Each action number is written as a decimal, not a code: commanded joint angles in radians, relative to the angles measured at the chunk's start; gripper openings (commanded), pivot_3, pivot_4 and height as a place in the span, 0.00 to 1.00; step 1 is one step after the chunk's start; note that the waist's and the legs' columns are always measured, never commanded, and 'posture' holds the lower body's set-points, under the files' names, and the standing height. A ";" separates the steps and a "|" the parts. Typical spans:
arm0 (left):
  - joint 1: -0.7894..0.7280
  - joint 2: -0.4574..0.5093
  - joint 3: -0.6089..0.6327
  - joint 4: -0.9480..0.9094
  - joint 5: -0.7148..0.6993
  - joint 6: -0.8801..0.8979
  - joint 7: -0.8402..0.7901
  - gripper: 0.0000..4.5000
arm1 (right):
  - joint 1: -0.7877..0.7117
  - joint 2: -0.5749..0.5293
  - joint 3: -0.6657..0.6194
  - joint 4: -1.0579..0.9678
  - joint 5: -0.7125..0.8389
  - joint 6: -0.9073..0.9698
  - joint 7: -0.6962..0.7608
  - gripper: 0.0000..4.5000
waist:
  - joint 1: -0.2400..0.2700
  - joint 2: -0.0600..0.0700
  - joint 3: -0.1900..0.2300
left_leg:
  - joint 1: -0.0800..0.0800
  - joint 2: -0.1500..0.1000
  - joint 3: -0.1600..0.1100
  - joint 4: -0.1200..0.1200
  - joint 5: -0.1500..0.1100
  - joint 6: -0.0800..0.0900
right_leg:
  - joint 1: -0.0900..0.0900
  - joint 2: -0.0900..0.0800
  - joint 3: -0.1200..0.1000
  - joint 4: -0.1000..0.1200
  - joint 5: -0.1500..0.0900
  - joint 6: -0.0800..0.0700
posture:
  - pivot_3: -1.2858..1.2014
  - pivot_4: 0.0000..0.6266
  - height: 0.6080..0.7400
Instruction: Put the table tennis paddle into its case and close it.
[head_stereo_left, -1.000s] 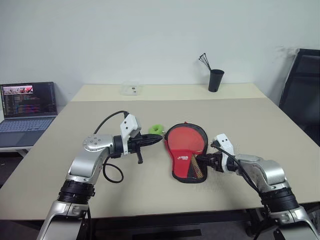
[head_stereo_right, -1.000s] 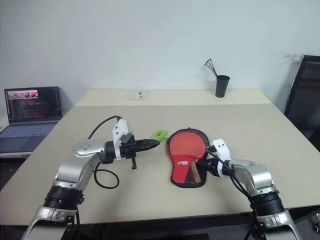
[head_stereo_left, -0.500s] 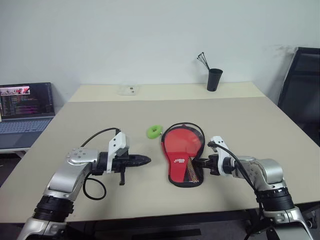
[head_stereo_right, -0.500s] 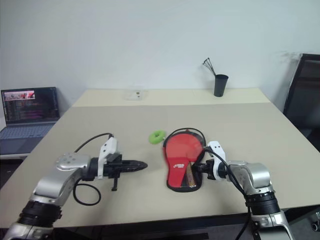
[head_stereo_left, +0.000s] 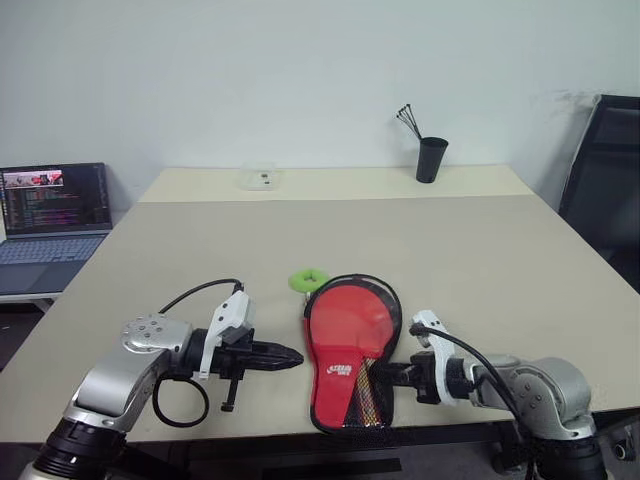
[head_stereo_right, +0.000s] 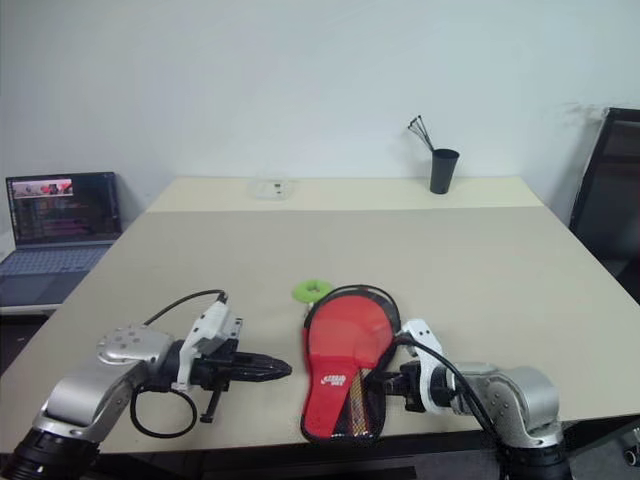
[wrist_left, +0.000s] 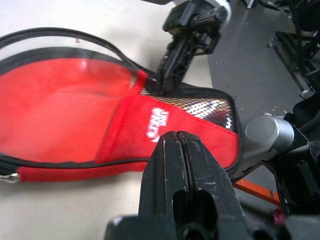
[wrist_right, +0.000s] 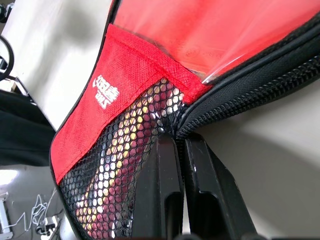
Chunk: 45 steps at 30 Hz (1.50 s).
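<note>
Case (head_stereo_left: 348, 360) on table (head_stereo_left: 500, 260) — ring (head_stereo_left: 309, 280) behind it.

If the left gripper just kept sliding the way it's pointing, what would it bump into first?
Most likely the case: the shut left gripper points across the table at its near red side, with bare tabletop between them.

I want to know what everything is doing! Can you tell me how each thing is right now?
case: lying flat on the table, paddle inside.
paddle: inside the case, handle behind mesh.
right tool: shut on the case's edge.
left tool: shut, holding nothing.
laptop: open, screen on.
black cup: upright.
</note>
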 joint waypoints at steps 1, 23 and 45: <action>-0.011 0.004 0.012 -0.014 -0.009 -0.010 0.004 0.00 | 0.006 0.005 -0.003 -0.006 0.016 0.030 -0.017 0.01 | 0.000 0.000 0.000 | 0.000 0.000 0.000 0.000 0.000 0.000 | 0.000 0.000 0.000 0.000 0.000 0.000 | 0.52 0.24 1.00; -0.004 -0.006 0.011 0.047 0.025 -0.078 0.017 0.00 | -0.117 -0.056 -0.041 0.118 0.009 -0.033 -0.035 0.01 | 0.001 0.000 0.000 | 0.005 0.001 0.001 0.000 0.000 0.000 | 0.003 0.004 0.001 0.001 0.000 -0.001 | 0.52 0.24 1.00; 0.005 -0.017 0.008 0.075 0.041 -0.120 0.024 0.00 | -0.025 0.069 -0.079 -0.002 0.057 0.091 -0.132 0.56 | -0.001 0.000 0.000 | 0.004 0.002 0.000 -0.002 0.000 0.000 | 0.001 0.005 0.000 0.000 0.000 -0.002 | 0.52 0.24 1.00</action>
